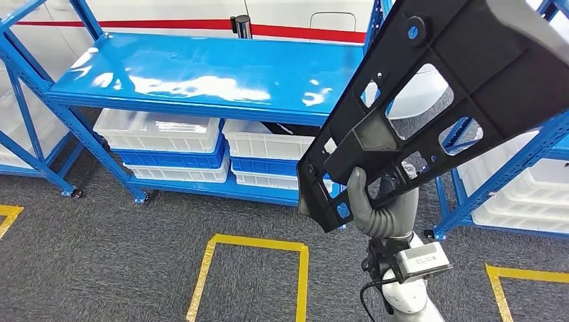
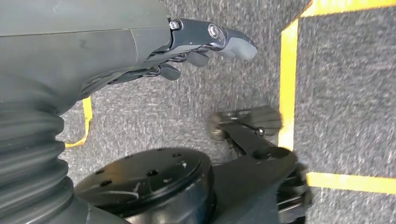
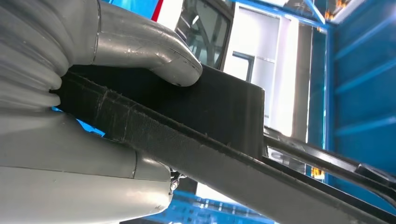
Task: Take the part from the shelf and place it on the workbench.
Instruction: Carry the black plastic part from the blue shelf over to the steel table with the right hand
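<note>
A large flat black plastic part (image 1: pixel 463 74) with cut-out openings is held up in the air, tilted, in front of the blue shelf (image 1: pixel 208 74). My right hand (image 1: pixel 379 204) grips it near its lower end, thumb over the front face. In the right wrist view the thumb (image 3: pixel 163 56) presses on the black part (image 3: pixel 224 121) from one side with the palm under it. My left hand (image 2: pixel 196 46) hangs over the grey carpet with its fingers open and nothing in them.
The shelf's top board is bare and glossy. White and blue bins (image 1: pixel 161 134) are stacked on its lower level, more white bins (image 1: pixel 516 194) at the right. Yellow tape lines (image 1: pixel 255 245) mark the grey carpet.
</note>
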You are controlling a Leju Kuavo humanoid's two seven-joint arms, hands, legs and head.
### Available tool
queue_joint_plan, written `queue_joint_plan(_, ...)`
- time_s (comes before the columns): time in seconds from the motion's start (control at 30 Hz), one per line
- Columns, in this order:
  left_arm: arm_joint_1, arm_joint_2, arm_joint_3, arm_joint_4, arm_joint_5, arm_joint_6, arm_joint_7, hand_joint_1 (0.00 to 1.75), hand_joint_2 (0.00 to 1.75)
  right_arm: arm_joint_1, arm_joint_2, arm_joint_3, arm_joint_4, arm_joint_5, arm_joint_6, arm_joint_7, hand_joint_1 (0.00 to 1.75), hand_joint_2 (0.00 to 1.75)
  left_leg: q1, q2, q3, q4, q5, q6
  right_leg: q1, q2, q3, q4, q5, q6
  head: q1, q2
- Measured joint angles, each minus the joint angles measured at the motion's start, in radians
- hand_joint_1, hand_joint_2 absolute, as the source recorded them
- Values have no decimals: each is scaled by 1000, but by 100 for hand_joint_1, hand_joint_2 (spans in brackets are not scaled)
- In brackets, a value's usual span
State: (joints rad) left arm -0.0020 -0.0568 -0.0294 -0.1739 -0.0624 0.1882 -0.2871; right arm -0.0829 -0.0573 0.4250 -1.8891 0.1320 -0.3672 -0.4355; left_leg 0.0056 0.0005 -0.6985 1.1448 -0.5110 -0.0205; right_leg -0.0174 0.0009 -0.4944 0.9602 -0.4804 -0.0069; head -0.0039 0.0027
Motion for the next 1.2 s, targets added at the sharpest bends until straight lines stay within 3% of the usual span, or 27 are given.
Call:
queue_joint_plan(0.03, 0, 0, 0, 0, -1, 0, -1, 0, 175, 0, 0, 0, 0, 0, 2, -1, 175, 175, 0, 0, -15, 67, -37, -3, 1, 0, -8, 2, 8, -1, 0, 0)
queue_joint_plan(0.07, 0, 0, 0, 0, -1, 0, -1, 0, 175, 0, 0, 0, 0, 0, 5, -2, 175, 175, 1, 0, -20, 115, -53, -4, 3, 0, -18, 4, 15, 0, 0, 0)
queue_joint_plan(0.1, 0, 0, 0, 0, -2, 0, -2, 0, 175, 0, 0, 0, 0, 0, 8, -4, 175, 175, 1, 0, -10, 131, -49, -4, 3, 0, -28, 8, 20, 1, 0, 0)
queue_joint_plan(0.13, 0, 0, 0, 0, -3, 0, -2, 0, 175, 0, 0, 0, 0, 0, 10, -5, 175, 175, 1, 0, 21, 106, -30, -3, 4, 0, -37, 13, 23, 3, 0, 0)
queue_joint_plan(0.17, 0, 0, 0, 0, -4, 0, -3, 0, 175, 0, 0, 0, 0, 0, 12, -6, 175, 175, 2, -1, 68, 46, -6, 0, 4, 0, -44, 20, 25, 4, 0, 0)
queue_joint_plan(0.23, -2, 0, 0, 0, -5, 0, -4, 0, 175, 0, 0, 0, 0, 0, 14, -8, 175, 175, 1, -4, 158, -83, 14, 8, 6, 0, -57, 32, 27, 9, 0, 0)
queue_joint_plan(0.27, -2, 0, 0, 0, -5, 0, -5, 0, 175, 0, 0, 0, -1, 1, 14, -8, 175, 175, -1, -6, 178, -120, 15, 12, 8, 0, -62, 36, 30, 14, 1, 0)
queue_joint_plan(0.33, -2, 0, 0, 0, -6, 0, -6, 0, 175, 0, 0, 1, -1, 3, 14, -10, 175, 175, -6, -8, 178, -137, 16, 22, 9, 0, -69, 37, 39, 27, 1, 0)
queue_joint_plan(0.4, -2, -2, 0, 0, -6, 0, -11, 0, 175, 0, 0, 2, -3, 5, 16, -13, 175, 175, -4, -5, 169, -144, 26, 38, 8, 0, -81, 46, 34, 36, 2, 0)
queue_joint_plan(0.43, -3, -2, 0, 0, -6, 0, -14, 0, 175, 0, -1, 3, -5, 6, 18, -15, 175, 175, -3, -3, 163, -148, 33, 49, 7, 0, -95, 68, 16, 36, 3, 0)
queue_joint_plan(0.5, -4, -3, 0, -1, -8, 0, -20, 0, 175, 1, -2, 7, -8, 8, 23, -21, 175, 175, -2, -1, 146, -151, 48, 61, 6, 0, -142, 173, -50, 28, 7, 0)
queue_joint_plan(0.57, -4, -2, 0, -1, -9, 1, -23, 0, 175, 3, -5, 11, -9, 12, 27, -24, 175, 175, -2, 1, 125, -150, 62, 64, 5, 0, -186, 296, -103, 29, 8, 0)
queue_joint_plan(0.6, -4, -2, 0, -1, -10, 1, -24, 0, 175, 4, -6, 13, -9, 14, 28, -25, 175, 175, -3, 1, 116, -150, 69, 63, 5, 0, -189, 320, -107, 35, 9, 0)
queue_joint_plan(0.63, -3, -3, 0, 0, -10, 1, -24, 0, 175, 5, -7, 14, -9, 15, 30, -26, 175, 175, -3, 1, 109, -150, 75, 62, 5, 0, -172, 306, -94, 44, 9, 0)
queue_joint_plan(0.7, -3, -3, 0, -1, -10, 1, -25, 0, 175, 6, -8, 17, -10, 19, 30, -27, 175, 175, -3, 1, 99, -149, 85, 57, 6, -1, -83, 172, -51, 56, 9, 0)
queue_joint_plan(0.77, -3, -4, 0, -1, -10, 1, -25, 0, 175, 6, -9, 19, -11, 21, 31, -28, 175, 175, -7, 1, 93, -148, 94, 49, 11, -3, 0, 42, -26, 51, 8, 0)
queue_joint_plan(0.8, -3, -4, 0, -1, -10, 1, -25, 0, 175, 6, -9, 20, -12, 22, 31, -28, 175, 175, -8, 1, 92, -148, 99, 43, 13, -3, 15, 12, -23, 46, 8, 0)
queue_joint_plan(0.83, -3, -4, 0, -1, -10, 1, -25, 0, 175, 7, -9, 20, -13, 22, 31, -28, 175, 175, -11, 1, 90, -147, 99, 41, 14, -3, 15, 6, -22, 41, 7, 0)
queue_joint_plan(0.93, -3, -4, 0, -1, -10, 1, -25, 0, 175, 7, -10, 20, -14, 22, 31, -29, 175, 175, -11, 1, 88, -148, 98, 63, 14, -1, 4, 2, -19, 34, 5, 0)
queue_joint_plan(0.97, -3, -4, 0, -1, -10, 1, -25, 0, 175, 7, -10, 20, -14, 22, 31, -29, 175, 175, -10, 1, 88, -150, 104, 65, 16, -1, 3, 3, -18, 32, 4, 0)
queue_joint_plan(1.07, -3, -4, 0, -1, -10, 2, -25, 0, 175, 7, -10, 20, -14, 24, 31, -29, 175, 175, -6, 1, 88, -157, 119, 45, 20, -2, -1, 5, -12, 24, 3, 0)
queue_joint_plan(1.2, -3, -4, 0, 0, -10, 1, -25, 0, 175, 7, -11, 20, -14, 29, 31, -29, 175, 175, -4, 0, 86, -160, 124, 38, 22, -2, -4, 7, -10, 22, 4, 0)
